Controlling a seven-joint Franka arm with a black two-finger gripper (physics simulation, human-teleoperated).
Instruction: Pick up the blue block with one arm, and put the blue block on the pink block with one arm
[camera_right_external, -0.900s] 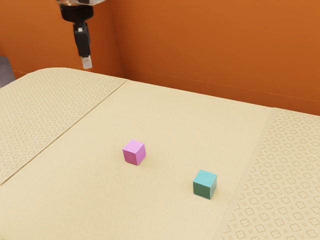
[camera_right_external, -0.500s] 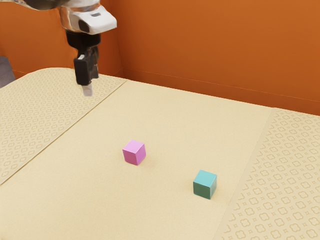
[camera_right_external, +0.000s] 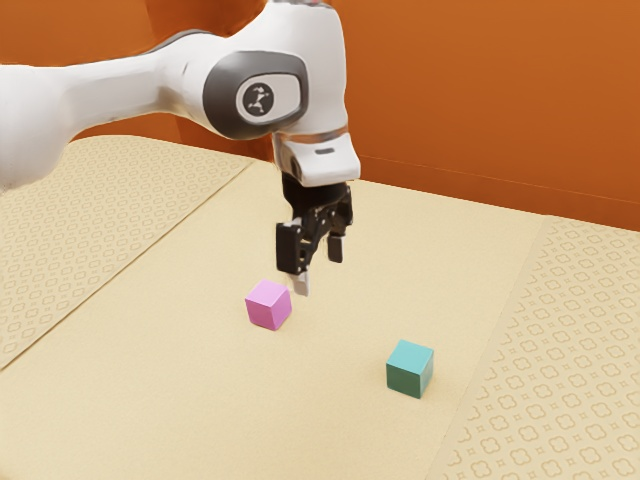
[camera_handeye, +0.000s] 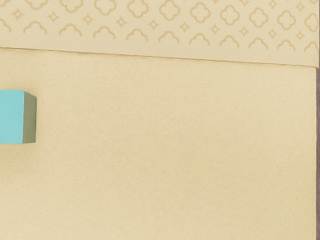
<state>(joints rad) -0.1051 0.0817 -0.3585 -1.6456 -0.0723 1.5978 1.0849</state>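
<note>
The blue block (camera_right_external: 410, 367), a teal-blue cube, rests on the plain tan strip of the table (camera_right_external: 200, 400) toward the exterior view's right. The pink block (camera_right_external: 268, 304) sits apart from it, nearer the middle. My gripper (camera_right_external: 318, 272) hangs above the table just to the right of and behind the pink block, touching neither cube. Its fingers are open with nothing between them. In the wrist view the blue block (camera_handeye: 15, 116) lies on the tan surface, off to one side of my hand.
Patterned cloth bands (camera_right_external: 90, 230) (camera_right_external: 560, 380) flank the plain strip on both sides. An orange wall (camera_right_external: 480, 90) stands behind the table. The white arm (camera_right_external: 150, 85) reaches in from the exterior view's left.
My arm has swept from the far upper left down and to the right, and the gripper now hangs low beside the pink block. Neither block has moved.
</note>
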